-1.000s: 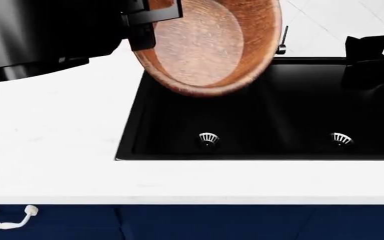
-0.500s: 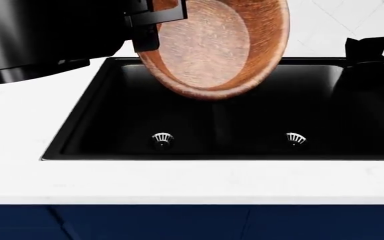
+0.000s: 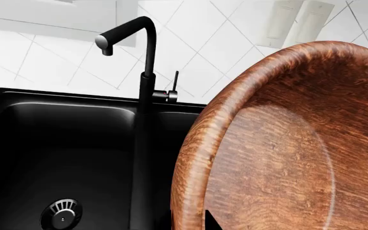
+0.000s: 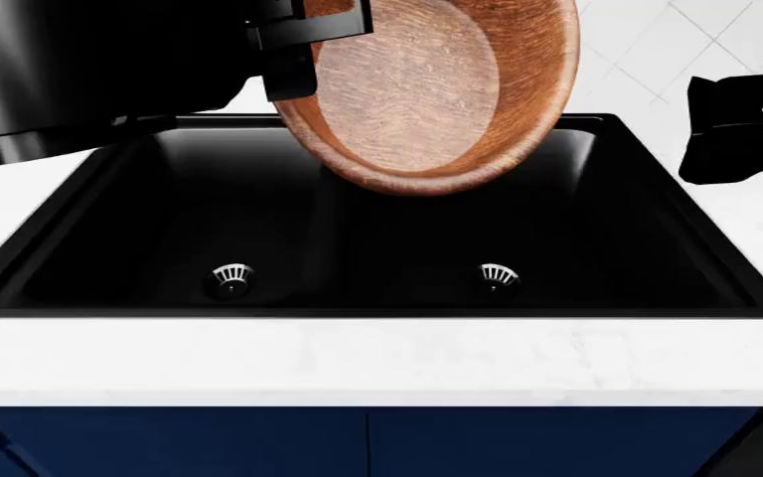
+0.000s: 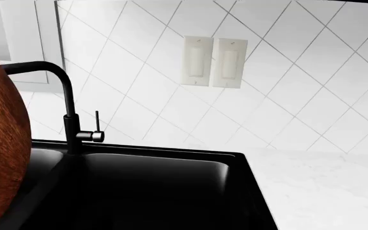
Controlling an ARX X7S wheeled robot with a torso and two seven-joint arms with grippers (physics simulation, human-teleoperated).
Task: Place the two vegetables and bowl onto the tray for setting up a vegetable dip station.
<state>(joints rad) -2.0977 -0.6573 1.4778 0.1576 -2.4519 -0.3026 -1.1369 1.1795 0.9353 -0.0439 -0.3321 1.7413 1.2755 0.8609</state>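
1. White marble countertop (image 4: 355, 363) runs across the front of our head view, with dark blue cabinet fronts (image 4: 355, 442) below it.
2. Set into that counter we see the black double sink (image 4: 116, 229), 2 basins, each with a round metal drain; the left drain (image 4: 231, 277) and the right drain (image 4: 497, 275) both show clearly.
3. Behind the sink we've got a white diagonal-tiled wall (image 5: 286, 86), a black faucet (image 3: 142, 57) with a small side lever, and 2 white wall switches (image 5: 212, 61) side by side.
4. Now the bowl (image 4: 441, 94): reddish-brown wood, held up in the air over the sink, tipped so its open mouth faces us.
5. Our left gripper (image 4: 299, 45) is clamped on the bowl's rim at its upper left edge, 1 black finger (image 4: 289, 75) lying over the wood.
6. From the left wrist view the bowl fills about the right half of the frame, grain and thick rim plain to see.
7. Our right gripper (image 4: 730, 124) hangs off to the right above the counter, well apart from the bowl; we cannot tell how its fingers are set.
8. Carrot and cucumber: none of our 3 views shows them; of the tray we see at most a black corner at the right edge of the right wrist view.
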